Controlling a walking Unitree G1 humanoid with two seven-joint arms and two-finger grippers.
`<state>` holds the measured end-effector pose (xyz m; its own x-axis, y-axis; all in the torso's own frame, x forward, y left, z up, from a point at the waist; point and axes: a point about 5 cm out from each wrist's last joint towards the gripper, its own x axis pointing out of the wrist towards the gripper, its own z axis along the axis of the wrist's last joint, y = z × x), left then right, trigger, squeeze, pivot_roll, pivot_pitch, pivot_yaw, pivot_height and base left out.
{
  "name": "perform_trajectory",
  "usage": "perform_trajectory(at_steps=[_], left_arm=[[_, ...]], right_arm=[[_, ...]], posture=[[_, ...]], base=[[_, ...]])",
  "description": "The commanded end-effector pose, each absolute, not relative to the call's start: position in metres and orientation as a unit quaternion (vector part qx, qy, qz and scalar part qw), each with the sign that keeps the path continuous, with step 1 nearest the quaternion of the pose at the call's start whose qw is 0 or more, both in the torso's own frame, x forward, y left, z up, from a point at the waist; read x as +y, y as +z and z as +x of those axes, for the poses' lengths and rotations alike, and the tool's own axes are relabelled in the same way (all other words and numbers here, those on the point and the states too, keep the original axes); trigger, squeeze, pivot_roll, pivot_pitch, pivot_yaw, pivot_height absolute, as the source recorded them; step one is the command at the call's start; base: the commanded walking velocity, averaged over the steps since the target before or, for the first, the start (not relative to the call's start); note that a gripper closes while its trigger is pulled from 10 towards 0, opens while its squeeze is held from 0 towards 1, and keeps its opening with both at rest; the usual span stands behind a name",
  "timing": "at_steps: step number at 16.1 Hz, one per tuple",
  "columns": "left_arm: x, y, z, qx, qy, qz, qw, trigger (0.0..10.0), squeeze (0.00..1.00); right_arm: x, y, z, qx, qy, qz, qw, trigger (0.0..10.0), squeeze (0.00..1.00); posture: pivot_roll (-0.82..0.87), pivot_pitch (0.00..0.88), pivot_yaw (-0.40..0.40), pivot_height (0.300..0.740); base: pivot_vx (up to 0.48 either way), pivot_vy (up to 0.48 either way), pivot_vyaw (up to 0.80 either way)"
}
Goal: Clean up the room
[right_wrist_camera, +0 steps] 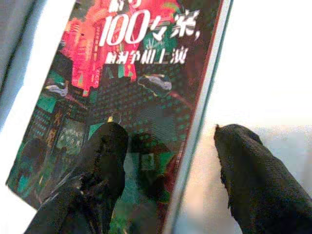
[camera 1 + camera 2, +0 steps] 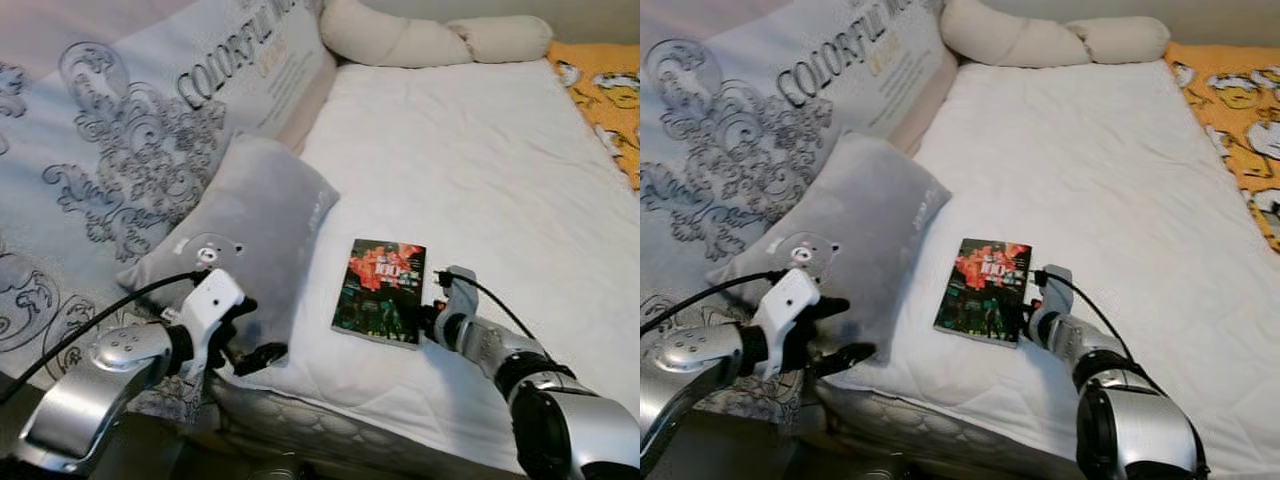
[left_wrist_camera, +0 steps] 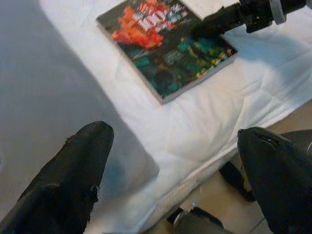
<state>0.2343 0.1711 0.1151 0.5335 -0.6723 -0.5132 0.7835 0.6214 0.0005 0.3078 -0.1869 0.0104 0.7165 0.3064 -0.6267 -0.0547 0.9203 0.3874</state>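
Note:
A dark paperback book (image 2: 380, 292) with red and green cover art lies flat on the white bed sheet (image 2: 470, 170), near the front edge. My right gripper (image 1: 170, 161) is open at the book's right edge. One finger (image 1: 105, 161) rests over the cover and the other finger (image 1: 243, 165) is over the sheet beside it. My left gripper (image 2: 245, 335) hangs open at the bed's front edge, beside the grey pillow (image 2: 240, 230) and left of the book, with nothing between its fingers (image 3: 73, 170).
A grey patterned cushion marked "COLORFUL" (image 2: 150, 110) leans along the left side. A cream bolster (image 2: 430, 38) lies at the far end of the bed. An orange printed blanket (image 2: 605, 90) covers the far right corner. The floor (image 3: 234, 195) shows below the bed edge.

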Motion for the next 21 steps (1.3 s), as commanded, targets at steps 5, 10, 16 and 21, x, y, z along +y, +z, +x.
perform_trajectory(at_steps=[5, 10, 16, 21], left_arm=[[0.169, 0.107, 0.241, 0.182, -0.312, 0.101, 0.927, 10.0, 0.0], [0.17, 0.11, 0.243, 0.128, -0.179, 0.06, 0.974, 10.0, 0.0], [0.183, 0.108, 0.245, 0.114, -0.088, 0.05, 0.988, 10.0, 0.0], [0.187, 0.11, 0.256, 0.103, -0.058, 0.058, 0.991, 10.0, 0.0]], right_arm=[[-0.207, 0.033, 0.315, 0.246, 0.115, 0.163, 0.948, 10.0, 1.0], [-0.199, 0.054, 0.3, 0.138, 0.06, 0.074, 0.986, 10.0, 1.0], [-0.186, 0.06, 0.264, 0.101, -0.002, 0.028, 0.995, 10.0, 1.0], [-0.176, 0.074, 0.274, 0.087, 0.015, 0.017, 0.996, 10.0, 1.0]], posture=[[0.02, 0.0, 0.08, 0.74], [0.02, 0.0, 0.044, 0.74], [0.01, 0.0, 0.059, 0.74], [-0.02, 0.0, 0.081, 0.74]], base=[[0.0, 0.0, 0.0], [0.0, 0.0, 0.0], [0.0, -0.439, -0.15], [0.0, -0.47, 0.0]])
